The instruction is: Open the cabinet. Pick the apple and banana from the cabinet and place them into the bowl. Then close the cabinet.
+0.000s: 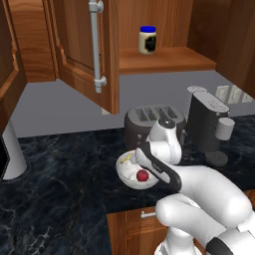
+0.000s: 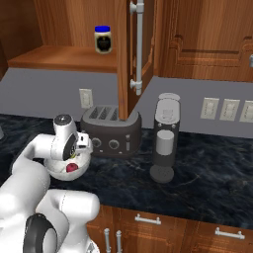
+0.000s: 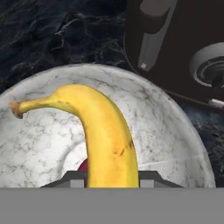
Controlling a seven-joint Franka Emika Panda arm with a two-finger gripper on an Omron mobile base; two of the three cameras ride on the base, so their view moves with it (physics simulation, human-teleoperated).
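The yellow banana (image 3: 103, 127) lies between my gripper's (image 3: 111, 178) two fingertips, low over the whitish marbled bowl (image 3: 166, 127), with its stem pointing left in the hand view. The gripper is shut on it. The dark-red apple (image 1: 143, 175) rests inside the bowl (image 1: 123, 171); in the hand view a sliver of the apple (image 3: 82, 165) peeks out beside the banana. In the right base view the hand hangs over the bowl (image 2: 58, 173) and the apple (image 2: 72, 168). The cabinet (image 1: 164, 60) stands open, its left door (image 1: 82, 50) swung outward.
A jar (image 1: 147, 40) with a blue lid stays on the cabinet shelf. The dark toaster (image 2: 111, 131) sits right behind the bowl and a coffee machine (image 2: 165, 138) stands to its right. The open right door (image 2: 129, 54) hangs above the toaster.
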